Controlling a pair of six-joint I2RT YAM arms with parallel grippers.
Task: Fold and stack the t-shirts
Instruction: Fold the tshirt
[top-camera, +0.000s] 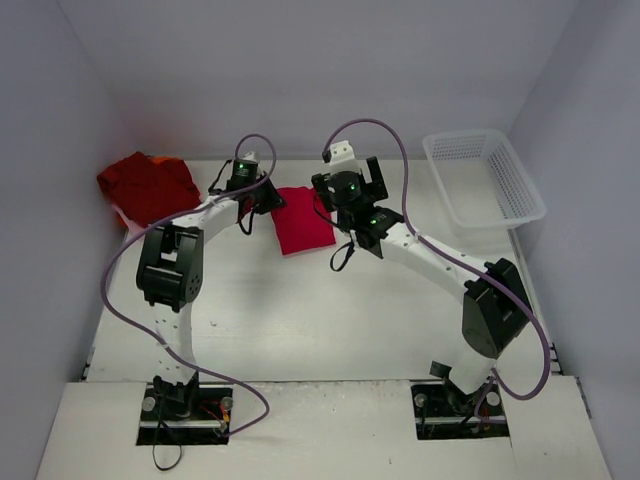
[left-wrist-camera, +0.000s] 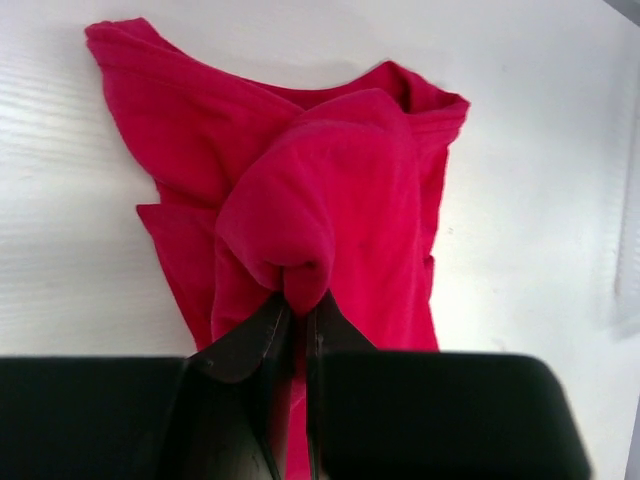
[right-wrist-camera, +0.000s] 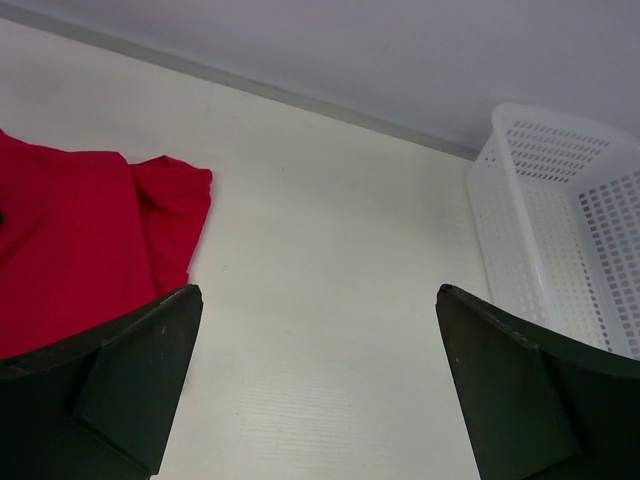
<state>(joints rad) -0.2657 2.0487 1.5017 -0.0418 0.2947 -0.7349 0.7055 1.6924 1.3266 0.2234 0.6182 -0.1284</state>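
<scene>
A bright red t-shirt (top-camera: 300, 224), partly folded, lies at the middle of the table. My left gripper (top-camera: 271, 197) is at its left edge, and in the left wrist view the gripper (left-wrist-camera: 298, 300) is shut on a bunched fold of that t-shirt (left-wrist-camera: 330, 170), which humps up just past the fingertips. A darker red t-shirt bundle (top-camera: 147, 186) sits at the far left. My right gripper (top-camera: 346, 176) hovers beside the bright shirt's right edge. In its own view it (right-wrist-camera: 318, 292) is open with only bare table between the fingers, and the t-shirt (right-wrist-camera: 70, 240) lies to the left.
A white mesh basket (top-camera: 486, 178) stands at the back right and shows at the right of the right wrist view as basket (right-wrist-camera: 560, 200). The white table (top-camera: 330, 320) ends at grey walls on three sides.
</scene>
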